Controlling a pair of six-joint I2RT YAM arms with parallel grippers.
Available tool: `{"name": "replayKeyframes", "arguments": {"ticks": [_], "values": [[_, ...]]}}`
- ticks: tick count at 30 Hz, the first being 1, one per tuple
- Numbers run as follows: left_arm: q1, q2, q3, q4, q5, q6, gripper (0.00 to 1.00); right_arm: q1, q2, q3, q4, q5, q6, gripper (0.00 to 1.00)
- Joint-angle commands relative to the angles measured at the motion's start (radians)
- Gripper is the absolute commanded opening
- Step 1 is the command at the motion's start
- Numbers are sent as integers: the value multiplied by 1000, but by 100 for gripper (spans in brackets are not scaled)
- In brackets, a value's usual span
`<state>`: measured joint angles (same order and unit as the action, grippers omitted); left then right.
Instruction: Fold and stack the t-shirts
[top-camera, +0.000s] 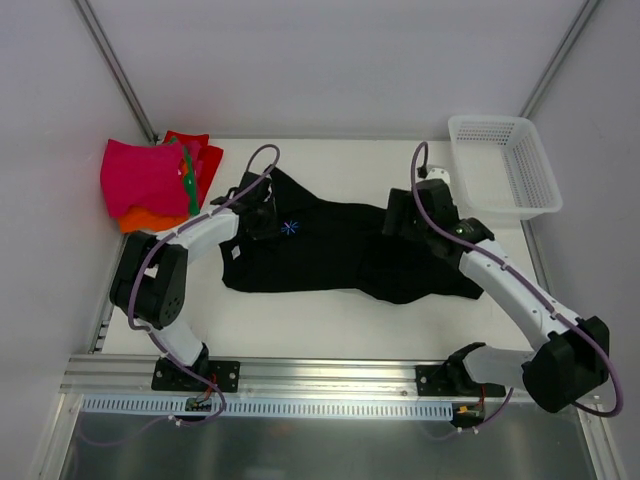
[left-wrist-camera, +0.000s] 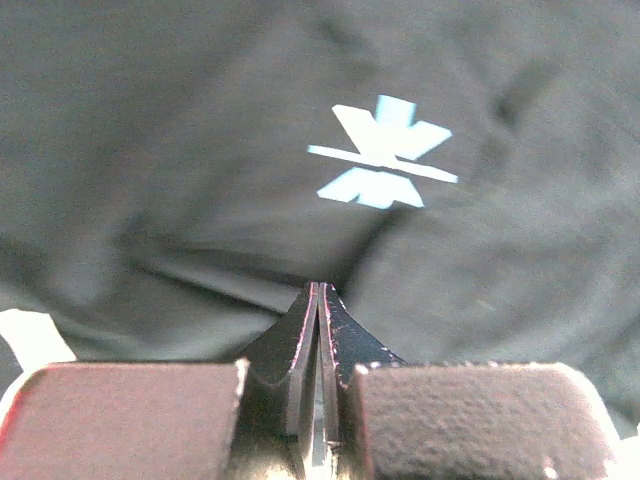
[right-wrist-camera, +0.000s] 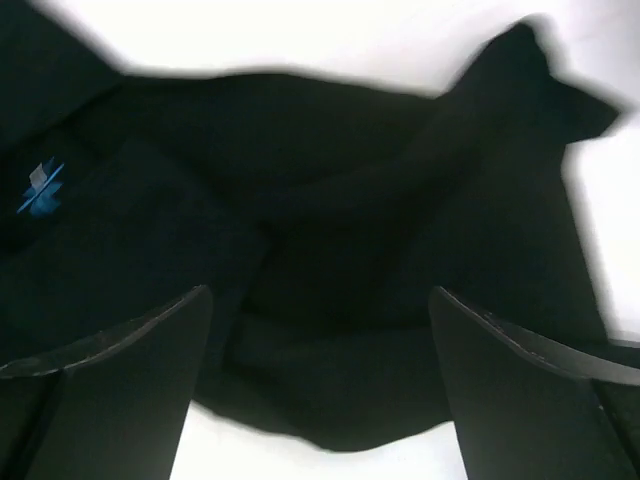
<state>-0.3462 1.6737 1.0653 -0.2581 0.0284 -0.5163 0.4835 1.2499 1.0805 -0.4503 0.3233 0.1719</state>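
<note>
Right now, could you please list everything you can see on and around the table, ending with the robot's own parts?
black t-shirt: one, black with a small blue-white mark, spread loosely across the middle of the table.
pink t-shirt: one, magenta-pink, folded, top of the pile at the far left corner.
orange t-shirt: one, orange, under the pink one.
red t-shirt: one, red, behind the pink one in the pile.
green t-shirt: one, green, only a strip showing at the pile's right edge.
basket: one, white mesh, far right corner.
table: one, white.
left tool: one, black, shut, over the black shirt's left part.
right tool: one, black, open, over the shirt's right part.
</note>
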Motion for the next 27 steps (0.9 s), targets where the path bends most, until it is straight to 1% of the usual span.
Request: {"name": "replayKeyframes", "arguments": {"ticks": [1, 2, 3, 5, 7, 8, 11, 15, 21, 27], "values": [[-49, -23, 57, 40, 59, 105, 0, 18, -35, -120, 146, -306, 66, 94], [-53, -16, 62, 51, 80, 116, 0, 21, -40, -138, 165, -312, 75, 94], [-54, -5, 70, 62, 131, 133, 0, 29, -43, -160, 174, -313, 81, 94], [-60, 41, 94, 78, 172, 145, 4, 49, -43, -214, 197, -313, 89, 94], [-68, 95, 133, 80, 180, 165, 8, 59, -43, -253, 208, -313, 93, 94], [-71, 115, 143, 80, 180, 173, 12, 61, -44, -266, 220, -311, 98, 94], [-82, 176, 189, 88, 194, 205, 18, 72, -61, -309, 237, -313, 106, 94], [-96, 250, 246, 98, 232, 246, 24, 86, -92, -338, 234, -311, 104, 94], [-108, 323, 321, 111, 286, 260, 26, 89, -139, -358, 214, -288, 97, 94], [-117, 322, 315, 112, 268, 268, 25, 89, -147, -361, 205, -274, 90, 95]]}}
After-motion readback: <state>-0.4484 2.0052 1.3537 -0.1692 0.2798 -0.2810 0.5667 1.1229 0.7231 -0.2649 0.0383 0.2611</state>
